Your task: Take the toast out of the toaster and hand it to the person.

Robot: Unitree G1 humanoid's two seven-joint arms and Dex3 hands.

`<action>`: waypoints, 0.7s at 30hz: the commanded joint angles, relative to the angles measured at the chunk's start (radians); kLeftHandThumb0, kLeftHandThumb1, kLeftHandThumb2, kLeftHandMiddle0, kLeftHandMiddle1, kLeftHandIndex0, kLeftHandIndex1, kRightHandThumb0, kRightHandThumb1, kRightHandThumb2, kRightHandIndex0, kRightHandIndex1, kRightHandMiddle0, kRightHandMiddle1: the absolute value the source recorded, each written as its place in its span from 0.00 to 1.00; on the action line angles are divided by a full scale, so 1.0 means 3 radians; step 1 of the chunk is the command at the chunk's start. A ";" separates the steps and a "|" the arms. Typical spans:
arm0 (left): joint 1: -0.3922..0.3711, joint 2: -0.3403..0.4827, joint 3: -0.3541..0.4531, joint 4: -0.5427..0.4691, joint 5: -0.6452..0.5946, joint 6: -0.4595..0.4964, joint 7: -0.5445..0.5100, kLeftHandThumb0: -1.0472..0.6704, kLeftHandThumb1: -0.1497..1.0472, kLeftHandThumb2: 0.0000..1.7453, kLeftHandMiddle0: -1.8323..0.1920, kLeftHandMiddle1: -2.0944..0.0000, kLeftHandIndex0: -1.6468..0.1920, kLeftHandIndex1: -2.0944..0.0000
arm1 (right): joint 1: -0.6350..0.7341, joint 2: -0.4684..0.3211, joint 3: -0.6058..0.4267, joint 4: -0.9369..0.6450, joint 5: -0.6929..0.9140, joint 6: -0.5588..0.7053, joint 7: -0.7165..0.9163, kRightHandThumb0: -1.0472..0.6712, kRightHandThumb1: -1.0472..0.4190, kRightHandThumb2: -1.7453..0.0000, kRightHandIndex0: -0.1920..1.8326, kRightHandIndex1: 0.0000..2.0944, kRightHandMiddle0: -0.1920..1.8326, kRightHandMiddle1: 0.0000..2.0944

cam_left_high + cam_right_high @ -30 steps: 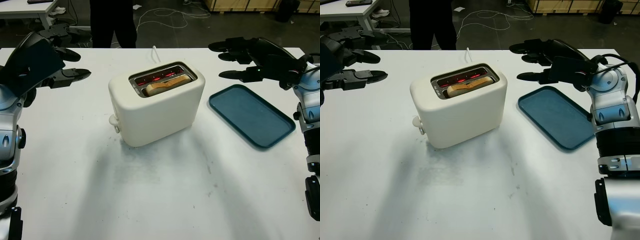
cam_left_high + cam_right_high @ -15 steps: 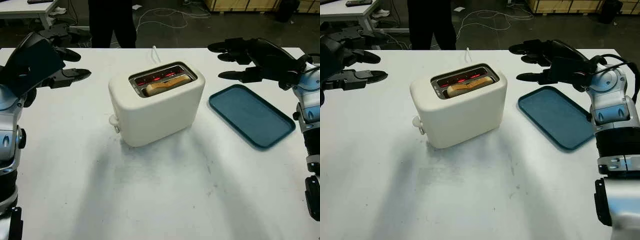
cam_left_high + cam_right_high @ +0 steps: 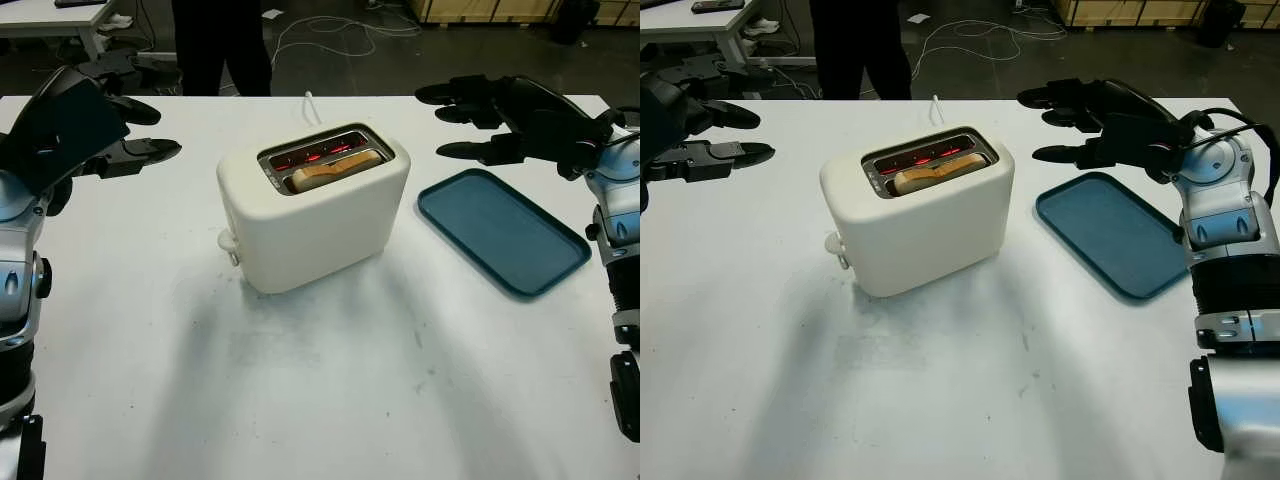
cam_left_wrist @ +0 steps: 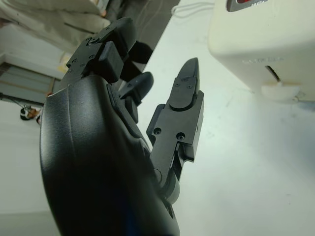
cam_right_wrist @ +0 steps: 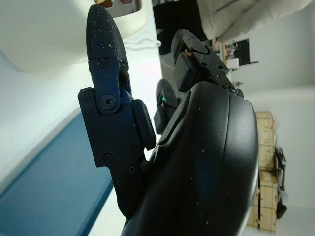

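Cream plastic forms the toaster (image 3: 313, 215), which is set near the middle of the white table (image 3: 300, 400) with its two slots turned up toward the head camera, so that both can be looked into from above; the far slot is lit red by its glowing elements, and the toast (image 3: 336, 169) is seated in the near slot with only its browned top edge showing below the rim, which is judged to leave a narrow strip to be pinched from above. A pale lever knob (image 3: 228, 241) is carried low on the end facing the left side. The left hand (image 3: 120, 120) is held raised and open above the table's far left part, well apart from the toaster, nothing being grasped; the right hand (image 3: 480, 115) is held likewise open on the far right, above the far end of a dark teal tray (image 3: 500, 232), which lies flat just beside the toaster. A person (image 3: 220, 45) in dark clothing is seen standing beyond the far table edge, placed where the slice is to be handed over; no part of the removal is judged yet done.
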 commanded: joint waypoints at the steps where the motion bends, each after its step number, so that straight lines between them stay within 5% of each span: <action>1: 0.0002 0.0012 -0.0002 -0.0033 -0.0016 0.0043 0.0012 0.61 0.89 0.06 0.86 0.52 0.75 0.77 | -0.0004 0.0007 -0.0002 -0.0026 0.0016 0.0043 0.0002 0.18 0.09 0.89 0.27 0.00 0.27 0.00; 21: -0.0001 0.0019 -0.0008 0.0021 -0.0002 -0.0056 0.0014 0.58 0.89 0.06 0.85 0.52 0.74 0.76 | -0.0025 -0.0002 0.0021 -0.0020 -0.0033 0.0001 -0.0024 0.17 0.09 0.88 0.28 0.01 0.28 0.00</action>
